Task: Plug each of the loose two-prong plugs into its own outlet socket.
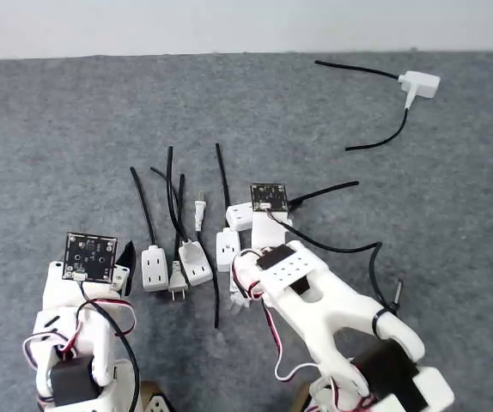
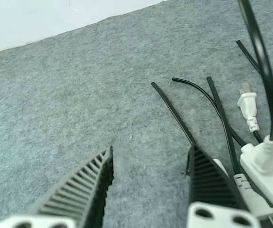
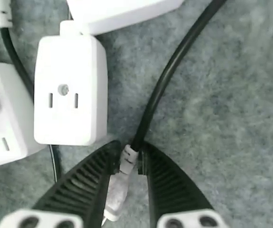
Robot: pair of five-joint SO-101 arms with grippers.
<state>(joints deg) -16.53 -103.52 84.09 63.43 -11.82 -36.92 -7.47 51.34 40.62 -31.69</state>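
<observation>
With right fingers [image 3: 86, 185] pinched on a plug [image 3: 119, 187] at its cord neck, sits just beside a socket [image 3: 70, 97], probably its target; holds left fingers [image 2: 86, 187] spread wide, empty, over the counter [image 2: 55, 95], out of the way.

Grey carpet [image 1: 49, 129], white wall [image 1: 229, 26] behind

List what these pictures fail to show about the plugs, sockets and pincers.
- Right wrist view: prongs of the white plug in the right pincer, hidden down between its fingers.
- High view: that grip, covered by the arm's wrist.
- Left wrist view: a white piece mostly behind one finger of the open left pincer.
- High view: slots of the far white adapter, too small.
</observation>
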